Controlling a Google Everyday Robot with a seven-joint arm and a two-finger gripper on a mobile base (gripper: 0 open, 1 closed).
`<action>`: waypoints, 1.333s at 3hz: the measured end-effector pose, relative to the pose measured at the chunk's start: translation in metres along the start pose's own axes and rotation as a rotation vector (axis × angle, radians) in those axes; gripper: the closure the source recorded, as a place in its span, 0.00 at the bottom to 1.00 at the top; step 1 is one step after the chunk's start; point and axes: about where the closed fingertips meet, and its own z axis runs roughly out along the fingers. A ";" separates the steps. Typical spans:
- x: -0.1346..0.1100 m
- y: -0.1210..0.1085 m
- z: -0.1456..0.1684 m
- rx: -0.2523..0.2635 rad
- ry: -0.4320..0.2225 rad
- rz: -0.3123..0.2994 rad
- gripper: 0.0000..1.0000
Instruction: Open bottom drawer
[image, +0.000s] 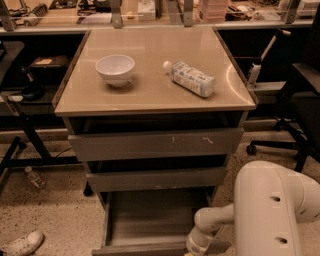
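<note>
White casing covers the robot's arm (272, 210), which fills the lower right of the frame and bends down to the gripper (196, 249) at the very bottom edge. The gripper sits right at the right end of the bottom drawer's front edge and is mostly cut off by the frame; it is open, but whether it touches the drawer cannot be told.

The bottom drawer (150, 222) is pulled out toward the camera at lower centre, and its shallow grey tray shows from above. Above it the middle drawer (155, 179) sticks out a little. The top drawer (155, 144), with pale scratch marks on its front, also stands slightly proud under the desk (150, 95).

On the tan desk top a white bowl (115, 69) stands upright at upper left of centre. A plastic bottle (189, 78) lies on its side to the right of the bowl, well apart from it, its cap pointing toward the bowl.

On the speckled floor at left lie a small bottle (34, 177) and, in the bottom left corner, a white shoe (21, 244). A dark office chair (300, 100) stands at the right edge.
</note>
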 end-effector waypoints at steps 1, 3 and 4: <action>0.012 0.010 0.003 -0.020 0.010 0.004 0.00; 0.051 0.030 0.003 -0.083 0.032 0.076 0.00; 0.069 0.042 -0.002 -0.095 0.030 0.122 0.00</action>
